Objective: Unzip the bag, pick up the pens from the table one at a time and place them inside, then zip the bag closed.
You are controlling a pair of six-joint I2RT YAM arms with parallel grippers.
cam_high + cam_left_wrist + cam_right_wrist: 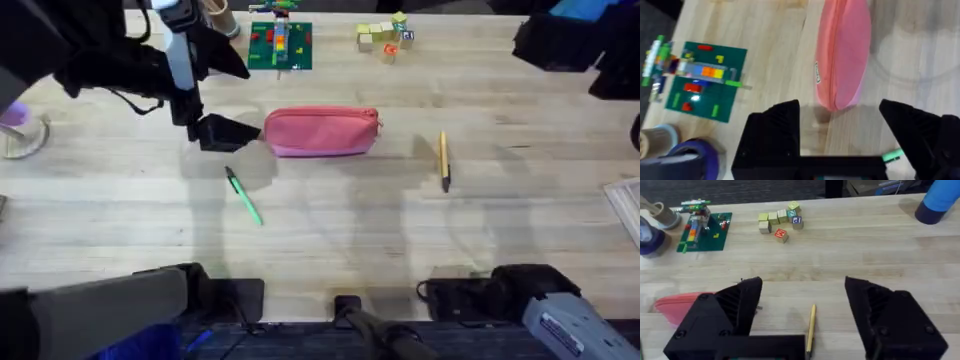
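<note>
The pink bag point(322, 132) lies lengthwise on the table point(340, 230), its zipper line running shut along the top. My left gripper point(228, 132) hovers at the bag's left end, open, nothing between its fingers. In the left wrist view the bag's end point(842, 60) sits just ahead of the open left gripper point(840, 125). The green pen point(243, 195) lies in front of the bag's left end, and its tip point(892, 156) peeks past a finger. To the right of the bag lies the yellow pen point(444, 160). My right gripper point(802, 315) is open above the table, short of the yellow pen point(811, 327).
A green building-block plate point(280, 45) and several small cubes point(385, 38) stand at the back. A purple cup point(690, 155) is near the left arm. A clear cup point(22, 135) is at the far left, papers point(630, 205) at the right edge.
</note>
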